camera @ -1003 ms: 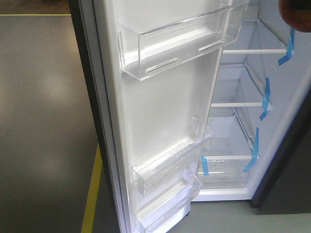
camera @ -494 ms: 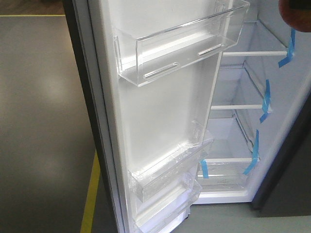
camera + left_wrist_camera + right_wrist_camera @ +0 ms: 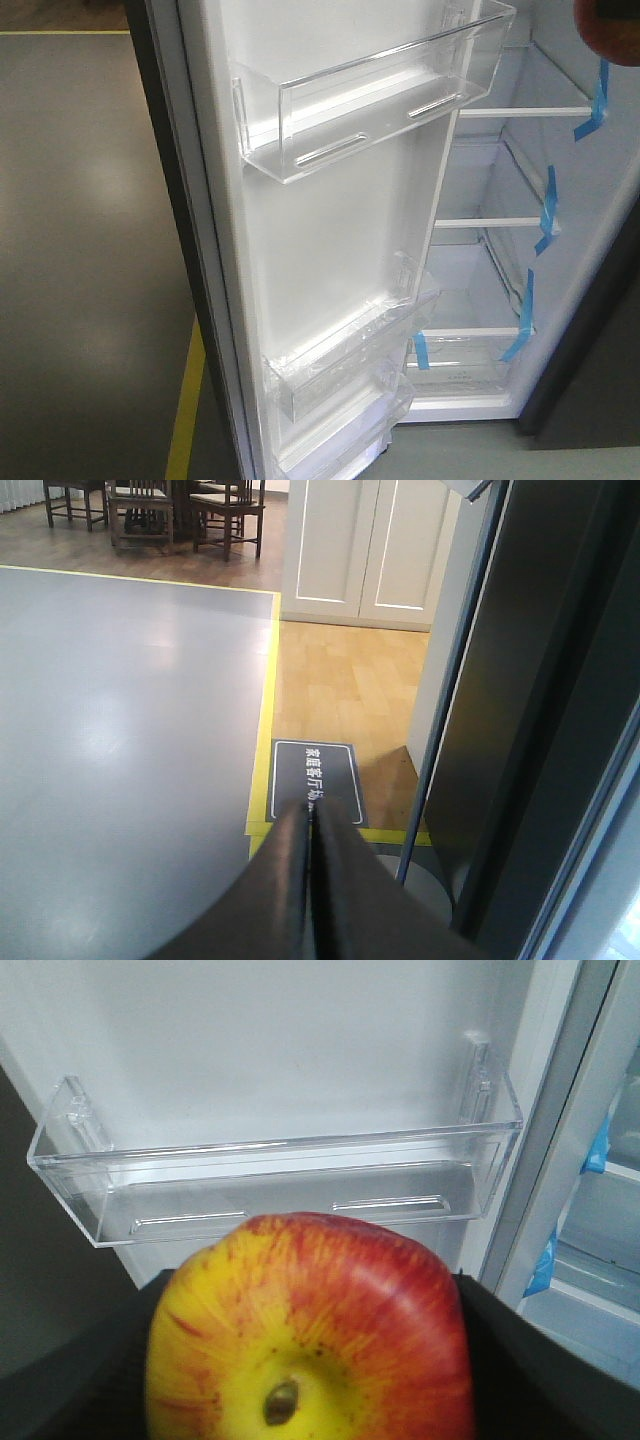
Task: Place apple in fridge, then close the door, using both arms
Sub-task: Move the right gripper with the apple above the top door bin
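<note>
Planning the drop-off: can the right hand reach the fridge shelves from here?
Probably, but not straight ahead: the door bin faces the right hand and apple; the open shelves lie to the right.

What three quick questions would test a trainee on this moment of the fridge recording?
1. True or false: the door of the fridge stands open.
2. Fill in: the left gripper is ___, with nothing between its fingers.
3. The apple is held by: A, the left gripper; B, the right gripper; C, neither.

Key: 1 true; 2 shut; 3 B.
</note>
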Robot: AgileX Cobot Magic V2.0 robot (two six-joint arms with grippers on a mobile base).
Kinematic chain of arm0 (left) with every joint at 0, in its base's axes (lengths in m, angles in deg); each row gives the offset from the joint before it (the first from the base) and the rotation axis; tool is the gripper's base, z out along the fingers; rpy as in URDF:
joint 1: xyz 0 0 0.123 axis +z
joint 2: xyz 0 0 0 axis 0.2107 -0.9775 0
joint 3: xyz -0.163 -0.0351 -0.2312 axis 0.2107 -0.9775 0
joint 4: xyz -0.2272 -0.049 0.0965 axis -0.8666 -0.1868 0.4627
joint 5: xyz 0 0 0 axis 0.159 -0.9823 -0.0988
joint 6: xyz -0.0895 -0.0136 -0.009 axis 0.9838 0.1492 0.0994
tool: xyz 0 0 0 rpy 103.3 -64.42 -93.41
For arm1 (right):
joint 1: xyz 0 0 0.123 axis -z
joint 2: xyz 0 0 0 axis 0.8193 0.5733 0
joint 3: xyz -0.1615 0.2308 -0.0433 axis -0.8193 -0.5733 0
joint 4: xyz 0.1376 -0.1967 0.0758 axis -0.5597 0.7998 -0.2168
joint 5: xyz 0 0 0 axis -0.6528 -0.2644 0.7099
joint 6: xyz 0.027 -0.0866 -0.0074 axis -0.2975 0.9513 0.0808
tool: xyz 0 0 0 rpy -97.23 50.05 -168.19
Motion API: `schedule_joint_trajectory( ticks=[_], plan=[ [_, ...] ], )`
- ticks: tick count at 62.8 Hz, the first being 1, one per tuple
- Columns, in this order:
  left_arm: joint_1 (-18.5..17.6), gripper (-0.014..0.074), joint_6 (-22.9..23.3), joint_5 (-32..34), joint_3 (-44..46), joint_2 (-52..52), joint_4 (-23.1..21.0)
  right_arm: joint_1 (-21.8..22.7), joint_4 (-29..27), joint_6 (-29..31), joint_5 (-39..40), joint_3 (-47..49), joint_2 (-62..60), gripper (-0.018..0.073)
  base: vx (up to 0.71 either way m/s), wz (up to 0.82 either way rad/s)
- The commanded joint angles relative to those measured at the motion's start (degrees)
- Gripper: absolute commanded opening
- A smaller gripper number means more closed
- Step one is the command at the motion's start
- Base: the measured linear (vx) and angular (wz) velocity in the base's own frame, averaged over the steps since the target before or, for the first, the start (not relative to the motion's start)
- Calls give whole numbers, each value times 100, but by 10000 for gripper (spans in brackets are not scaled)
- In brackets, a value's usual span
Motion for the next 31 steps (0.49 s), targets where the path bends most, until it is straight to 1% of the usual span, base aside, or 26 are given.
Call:
schedule_joint_trajectory(
  ticks=[1, 31],
  plan=[
    [8, -6, 42, 399, -151, 36, -13, 31, -265, 72, 327, 170, -114, -6, 1, 0],
    [8, -6, 42, 399, -151, 36, -13, 31, -265, 72, 327, 170, -114, -6, 1, 0]
  ],
)
